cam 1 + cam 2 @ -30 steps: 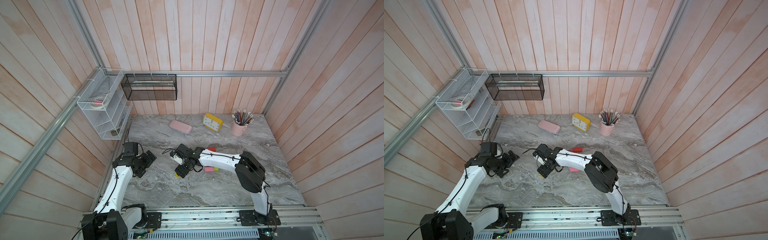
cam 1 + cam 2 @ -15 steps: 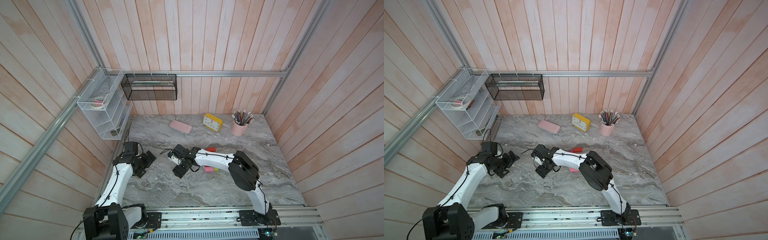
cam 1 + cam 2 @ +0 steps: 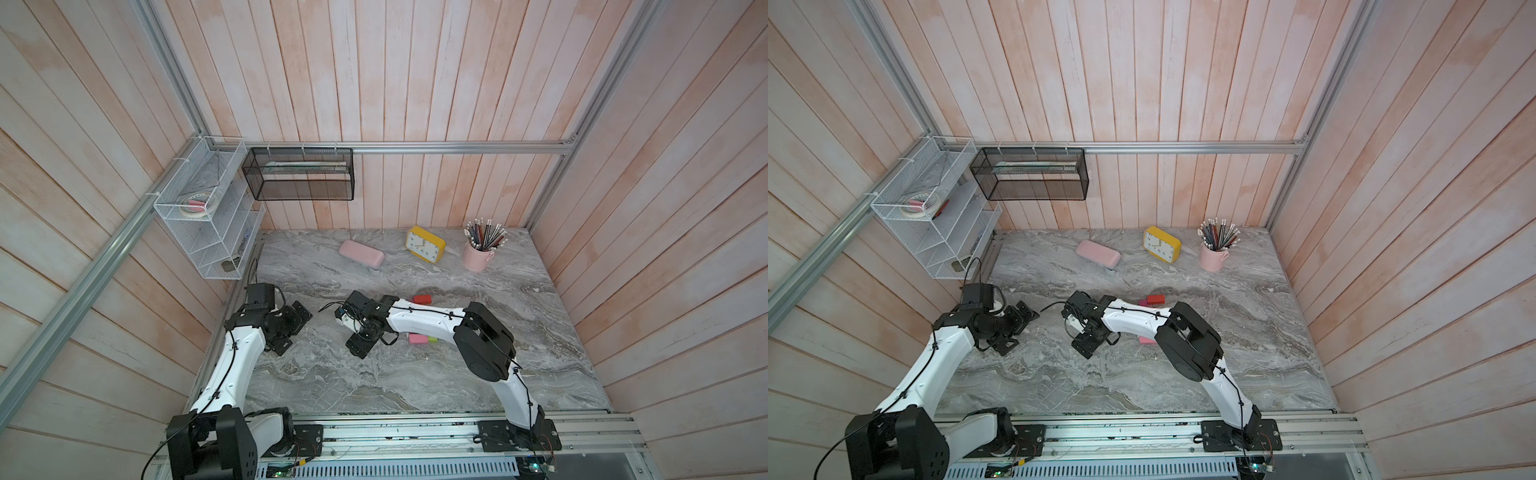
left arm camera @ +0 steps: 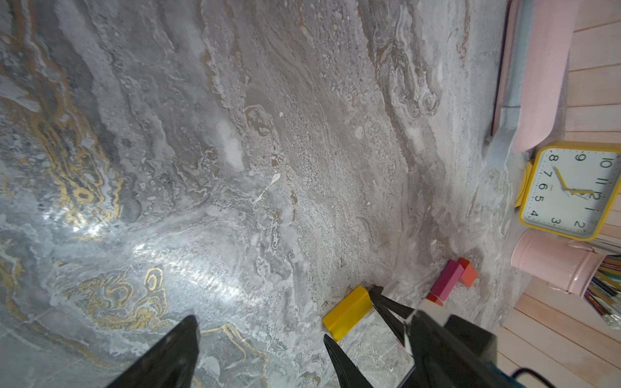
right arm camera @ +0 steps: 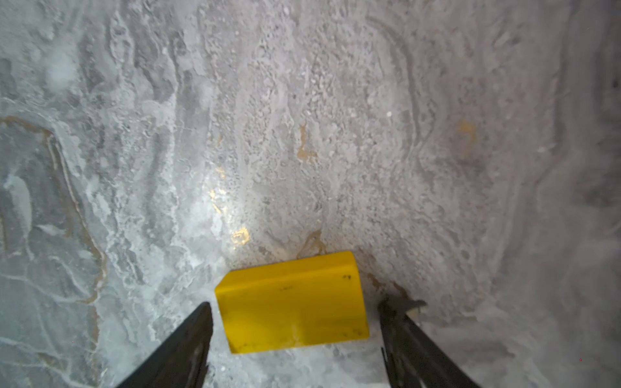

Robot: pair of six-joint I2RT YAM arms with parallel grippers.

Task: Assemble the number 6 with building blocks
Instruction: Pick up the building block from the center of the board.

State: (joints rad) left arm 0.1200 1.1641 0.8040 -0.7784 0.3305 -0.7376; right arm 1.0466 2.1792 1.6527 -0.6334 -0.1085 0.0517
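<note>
Yellow clock (image 4: 571,193) face: hour numerals 1 to 12, black on white.

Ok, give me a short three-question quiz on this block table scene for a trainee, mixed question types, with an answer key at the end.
1. True or false: the right gripper is clamped shut on the yellow rectangular brick.
2. What stands right beside the yellow square alarm clock? A) a pink metal cup of pencils B) a blue glass bottle C) a green stapler
3. Fill in: in the left wrist view, the small red rectangular brick lies against a ____ brick.
Key: 1 false, its jaws stand open, one on each side of the brick. 2 A. 3 a magenta brick.
</note>
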